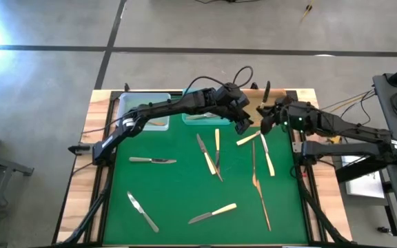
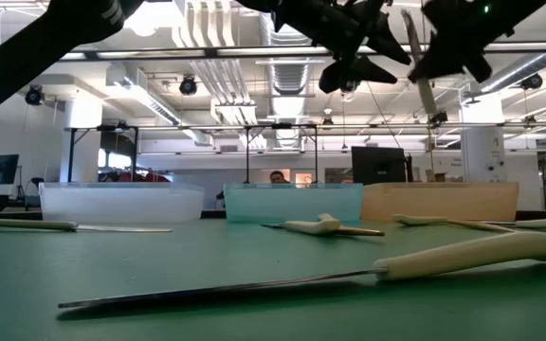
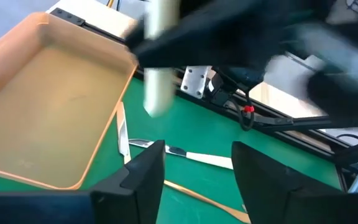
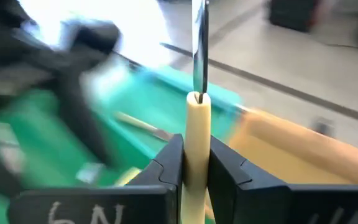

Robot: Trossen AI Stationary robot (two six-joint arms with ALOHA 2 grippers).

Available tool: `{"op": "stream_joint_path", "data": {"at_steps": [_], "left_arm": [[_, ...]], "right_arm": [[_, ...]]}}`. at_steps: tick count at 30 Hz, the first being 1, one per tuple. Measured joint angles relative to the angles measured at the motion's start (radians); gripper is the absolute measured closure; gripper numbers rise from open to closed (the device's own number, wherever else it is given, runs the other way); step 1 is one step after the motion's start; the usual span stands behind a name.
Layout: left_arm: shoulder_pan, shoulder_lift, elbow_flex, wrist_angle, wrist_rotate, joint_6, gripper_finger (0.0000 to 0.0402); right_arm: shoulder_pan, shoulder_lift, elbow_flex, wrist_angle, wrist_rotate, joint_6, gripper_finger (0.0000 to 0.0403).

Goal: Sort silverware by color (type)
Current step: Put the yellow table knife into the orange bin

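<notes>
Your green mat [image 1: 185, 186] carries about nine loose utensils [image 1: 212, 214], so sorting is barely begun. The right gripper [image 4: 196, 163] clamps a cream-handled knife [image 4: 197, 140] near the amber bin [image 3: 42, 118] (blade up); the left gripper [image 3: 194, 165], beside it, gapes empty.

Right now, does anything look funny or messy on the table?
Yes. The right claw pinches a cream-handled knife by its handle, blade sticking up in the air, over the amber bin. The other knives lie scattered on the green mat.
</notes>
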Motion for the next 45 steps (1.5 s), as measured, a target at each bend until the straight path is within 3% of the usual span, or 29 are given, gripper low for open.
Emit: {"op": "stream_joint_path", "data": {"at_steps": [4, 8, 12, 16, 30, 33, 38, 41, 45], "left_arm": [[0.000, -0.004, 0.000, -0.001, 0.003, 0.001, 0.0233], [0.001, -0.011, 0.000, -0.008, 0.024, -0.012, 0.0240], [0.000, -0.037, 0.001, -0.011, 0.113, -0.034, 0.0247], [0.000, -0.080, 0.001, -0.022, 0.155, -0.042, 0.0251], [0.001, -0.267, 0.001, -0.074, 0.106, -0.039, 0.0251], [0.000, -0.301, 0.002, -0.097, 0.086, -0.046, 0.0251], [0.000, -0.376, 0.002, -0.298, 0.079, -0.065, 0.0251], [-0.004, -0.429, 0.002, -0.438, 0.016, -0.109, 0.0251], [-0.017, -0.483, 0.002, -0.624, -0.081, -0.166, 0.0251]], "right_arm": [[-0.111, 0.045, -0.011, -0.068, 0.012, -0.103, 0.0369], [-0.267, 0.133, -0.015, -0.069, -0.080, -0.217, 0.0369], [-0.410, 0.242, -0.016, -0.071, -0.182, -0.305, 0.0369], [-0.483, 0.321, -0.017, -0.072, -0.217, -0.360, 0.0369], [-0.532, 0.488, -0.017, -0.073, -0.223, -0.534, 0.0369], [-0.533, 0.491, -0.017, -0.072, -0.223, -0.533, 0.0345], [-0.533, 0.437, -0.017, -0.076, -0.223, -0.508, 0.0278], [-0.532, 0.383, -0.006, -0.116, -0.228, -0.478, 0.0255], [-0.532, 0.312, 0.060, -0.288, -0.374, -0.436, 0.0247]]}}
